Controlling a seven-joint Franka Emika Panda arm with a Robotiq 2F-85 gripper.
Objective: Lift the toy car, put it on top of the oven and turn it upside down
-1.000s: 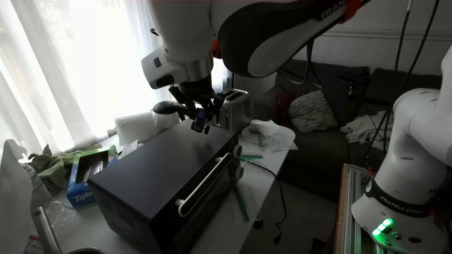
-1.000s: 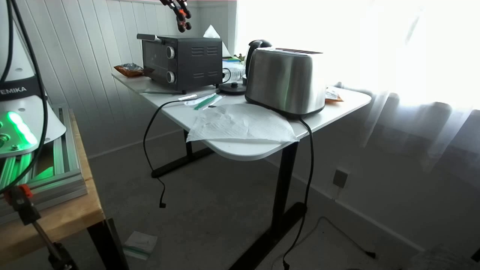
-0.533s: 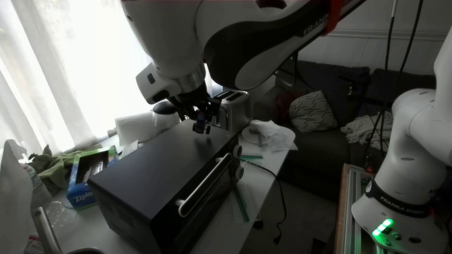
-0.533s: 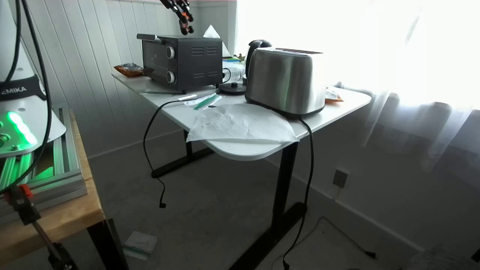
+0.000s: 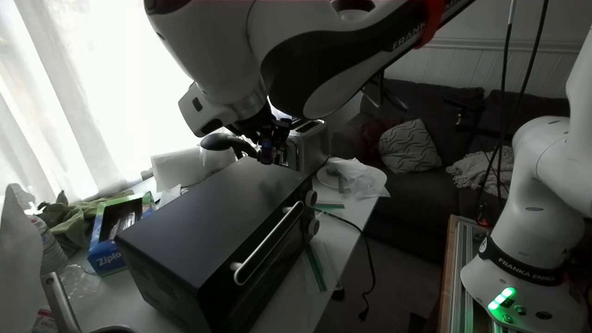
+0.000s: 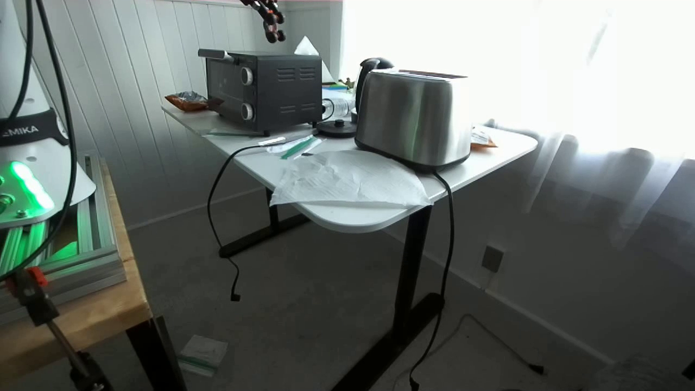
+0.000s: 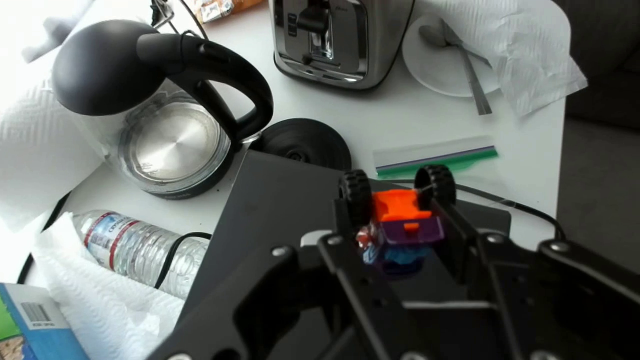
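Note:
The toy car, purple-blue with black wheels and an orange-red part, is held between the fingers of my gripper. The car shows in the wrist view and in both exterior views. It hangs steeply tilted, one wheel pair lowest, with a gap above the oven top. The black oven stands on the table, also seen in an exterior view and below the gripper in the wrist view. The car is over the oven's end near the knobs. The fingers hide part of the car's sides.
A kettle with a black lid and the silver toaster stand beyond the oven's knob end. A water bottle lies beside the oven. A plate and a Ziploc box are on the table. The oven's handle juts out in front.
The arm has tilted and moved over. The car dipped slightly, then rose a little and turned, shifting slightly toward the toaster end. It stays in the gripper throughout.

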